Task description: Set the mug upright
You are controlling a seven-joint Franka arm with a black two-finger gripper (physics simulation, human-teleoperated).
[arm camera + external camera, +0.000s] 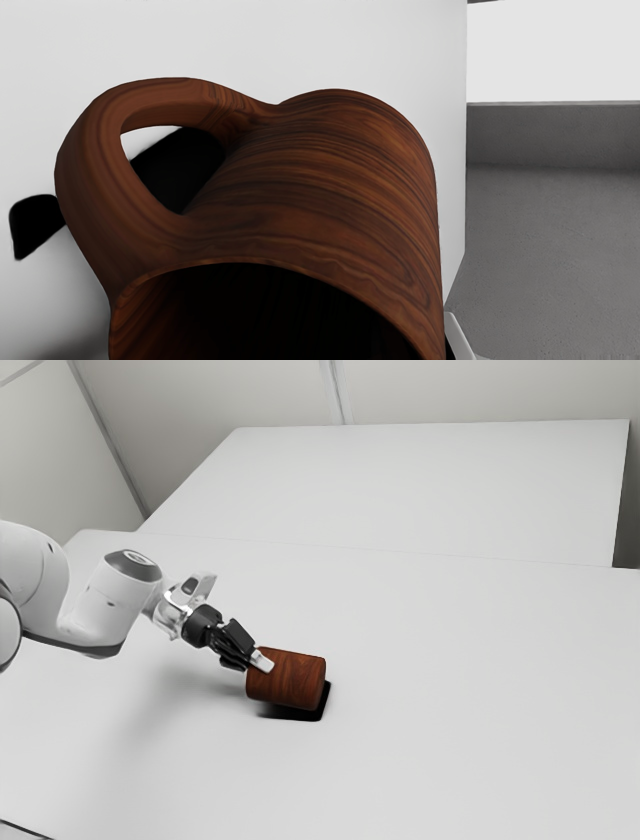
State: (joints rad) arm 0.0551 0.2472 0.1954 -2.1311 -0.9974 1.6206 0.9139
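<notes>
You had the white bench (pixel 450 690) spread widest under everything, its pale top running well past the mug on every side that the exterior view took in. Your arm (pixel 105 600) came in over it from the exterior view's left, sloping down toward the mug. The mug (pixel 292 682), brown and wood-grained, lay over on its side rather than upright, just beyond the end of your claw (pixel 262 660), toward the exterior view's right. Its mouth faced back to the claw and its closed end pointed away. In the exterior view the tip of your claw overlapped the mug's mouth end, right at the rim. How far open the claw was, and whether it had hold of the mug, you could not tell, since the mug's body hid too much. The handle (pixel 82 165) curved out from the mug's side in the wrist view, its loop open, with dark shadow behind it. Beneath the mug a black shadow (pixel 300 713) spread over the bench; whether the mug touched the bench there, you could not tell.
</notes>
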